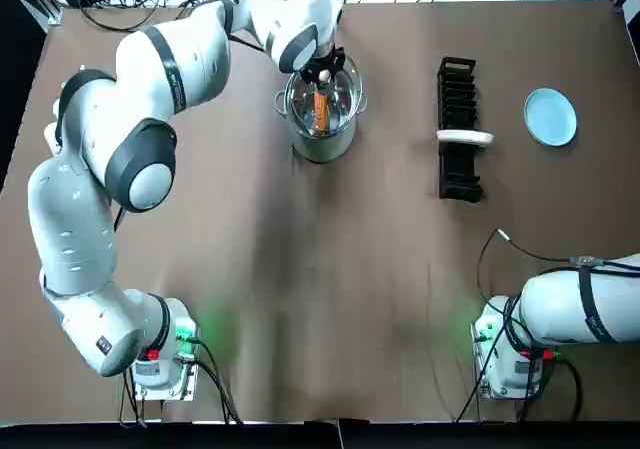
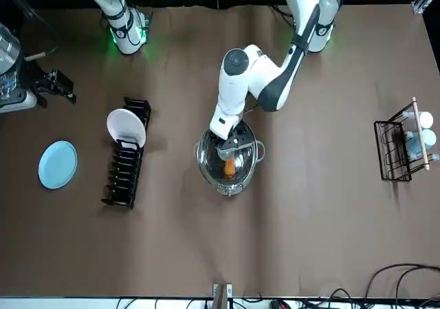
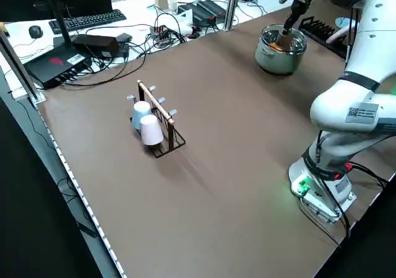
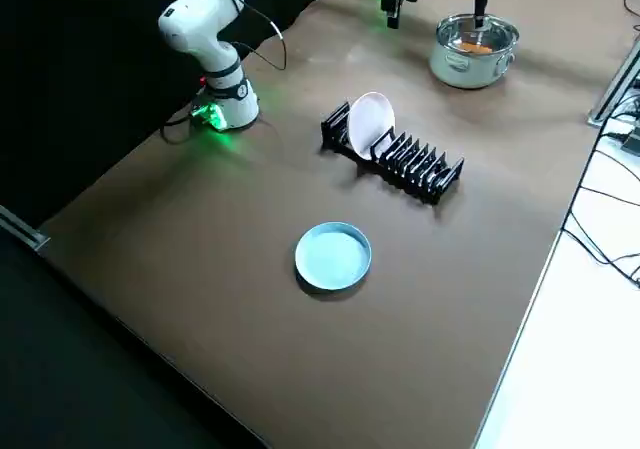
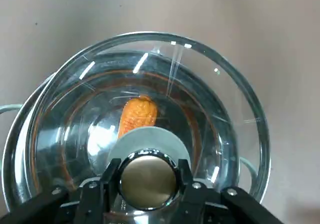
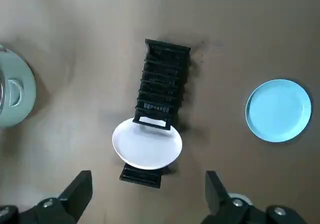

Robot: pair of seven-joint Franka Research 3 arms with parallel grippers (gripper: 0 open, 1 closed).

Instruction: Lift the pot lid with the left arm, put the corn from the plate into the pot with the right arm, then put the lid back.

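Observation:
A steel pot (image 1: 322,141) stands at the far middle of the table, with the orange corn (image 5: 139,113) lying inside it. The glass lid (image 5: 225,109) sits over the pot, a little off-centre against the rim. My left gripper (image 5: 149,181) comes down from above and is shut on the lid's metal knob; it also shows from overhead as the left gripper (image 1: 322,72). The light blue plate (image 1: 550,116) at the far right has nothing on it. My right gripper (image 6: 147,181) hangs open, parked high over the near right side.
A black dish rack (image 1: 458,129) holding one white plate (image 2: 126,127) stands between the pot and the blue plate. A wire cup rack (image 3: 154,120) with cups is on the robot's left. Cables, a keyboard and other gear lie beyond the table edges.

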